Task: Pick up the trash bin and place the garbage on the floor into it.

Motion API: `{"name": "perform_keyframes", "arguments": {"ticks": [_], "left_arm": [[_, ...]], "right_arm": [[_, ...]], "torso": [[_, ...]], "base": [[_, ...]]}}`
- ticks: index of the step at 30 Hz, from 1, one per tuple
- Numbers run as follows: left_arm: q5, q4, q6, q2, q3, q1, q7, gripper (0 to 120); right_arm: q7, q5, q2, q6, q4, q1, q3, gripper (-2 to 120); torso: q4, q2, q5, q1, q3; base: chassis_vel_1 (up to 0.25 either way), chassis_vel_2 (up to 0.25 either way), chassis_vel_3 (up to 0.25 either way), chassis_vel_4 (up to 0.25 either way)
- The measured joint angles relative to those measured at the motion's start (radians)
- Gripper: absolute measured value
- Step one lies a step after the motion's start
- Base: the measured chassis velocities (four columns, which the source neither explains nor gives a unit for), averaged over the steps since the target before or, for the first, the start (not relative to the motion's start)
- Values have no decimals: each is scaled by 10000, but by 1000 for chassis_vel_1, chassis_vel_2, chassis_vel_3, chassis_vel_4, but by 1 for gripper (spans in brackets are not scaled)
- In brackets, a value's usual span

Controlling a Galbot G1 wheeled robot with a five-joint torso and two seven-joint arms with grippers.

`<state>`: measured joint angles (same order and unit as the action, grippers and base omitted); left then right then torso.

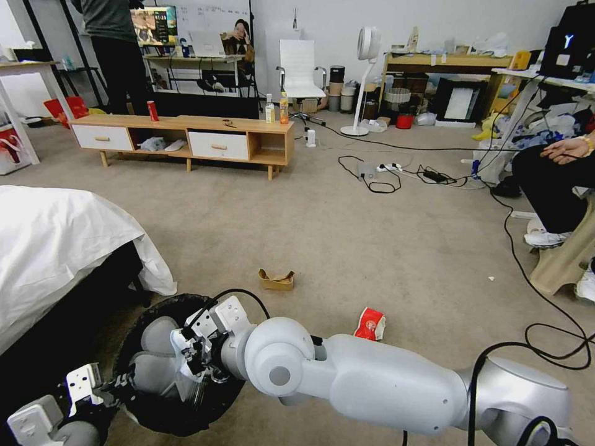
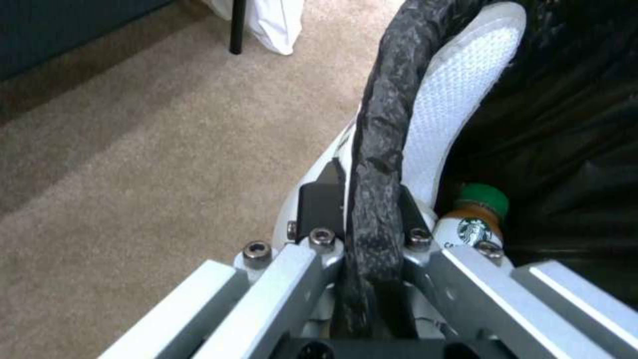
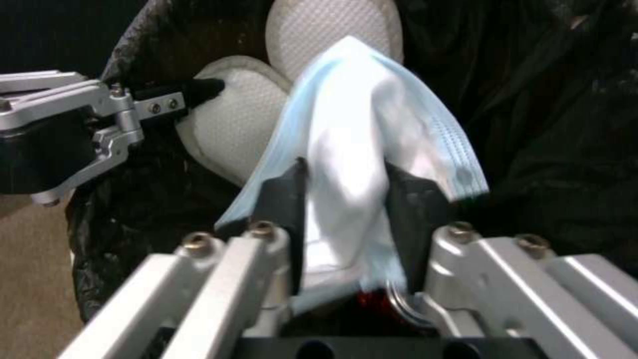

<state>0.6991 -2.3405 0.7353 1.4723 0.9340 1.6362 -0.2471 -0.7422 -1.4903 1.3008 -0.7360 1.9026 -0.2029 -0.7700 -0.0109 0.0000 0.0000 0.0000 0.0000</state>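
Note:
The trash bin (image 1: 133,337), lined with a black bag, is held up off the floor at my lower left. My left gripper (image 1: 114,383) (image 2: 364,197) is shut on its rolled black rim (image 2: 379,124). My right gripper (image 1: 195,365) (image 3: 346,187) hangs over the bin's mouth, opening around a pale blue-white cloth (image 3: 362,129). Inside the bin lie white padded pieces (image 2: 458,94) (image 3: 233,124) and a green-capped bottle (image 2: 473,222). On the carpet beyond, a tan cardboard tray (image 1: 276,280) and a red-white crushed cup (image 1: 370,324) lie apart from each other.
A bed with a white sheet (image 1: 56,248) borders the bin on the left. Black cables (image 1: 545,310) loop over the carpet at right, near a seated person's legs (image 1: 548,192). A low wooden cabinet (image 1: 186,139) stands farther back.

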Motion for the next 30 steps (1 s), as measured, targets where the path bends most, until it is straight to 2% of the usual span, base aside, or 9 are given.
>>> {"name": "perform_keyframes", "arguments": {"ticks": [1, 2, 3, 6, 7, 11, 14, 20, 30], "left_arm": [[-2, 15, 0, -4, 6, 5, 1, 3], [-2, 15, 0, -4, 6, 5, 1, 3], [-3, 24, 0, -11, 20, 9, 3, 3], [-2, 37, 0, -16, 28, -2, 7, 3], [-3, 47, 0, -17, 29, -9, 7, 3], [-7, 64, 0, -21, 36, -12, 8, 3], [-12, 84, 0, -32, 72, -4, 8, 3], [-14, 99, 0, -37, 123, 0, 8, 3], [-24, 112, 0, -47, 204, 52, 5, 3]], "right_arm": [[7, 16, -10, 1, 2, -21, 6, 39], [7, 16, -10, 1, 2, -21, 6, 39], [14, 32, -40, 3, 42, -33, 18, 47], [22, 36, -84, 4, 137, -32, 48, 56], [22, 34, -104, 4, 184, -30, 63, 62], [19, 21, -161, 5, 311, -9, 88, 73], [-16, -15, -225, 5, 534, 38, 197, 88], [-256, -297, -397, 5, 1178, 158, 493, 82], [-514, -726, -885, 5, 2168, 179, 1390, 81]], "torso": [[0, 0, 0, 0, 0], [0, 0, 0, 0, 0], [0, -1, 0, 0, 0], [0, 0, 0, 0, 0], [0, 0, 0, 0, 0], [0, 0, 0, 0, 0], [0, 0, 0, 0, 0], [0, 0, 0, 0, 0], [1, 0, 1, 0, 0]], "base": [[0, 0, 0, 0], [0, 0, 0, 0], [0, 0, 0, 0], [0, 0, 0, 0], [0, 0, 0, 0], [0, 0, 0, 0], [0, 0, 0, 0], [0, 0, 0, 0], [0, 0, 0, 0]]}}
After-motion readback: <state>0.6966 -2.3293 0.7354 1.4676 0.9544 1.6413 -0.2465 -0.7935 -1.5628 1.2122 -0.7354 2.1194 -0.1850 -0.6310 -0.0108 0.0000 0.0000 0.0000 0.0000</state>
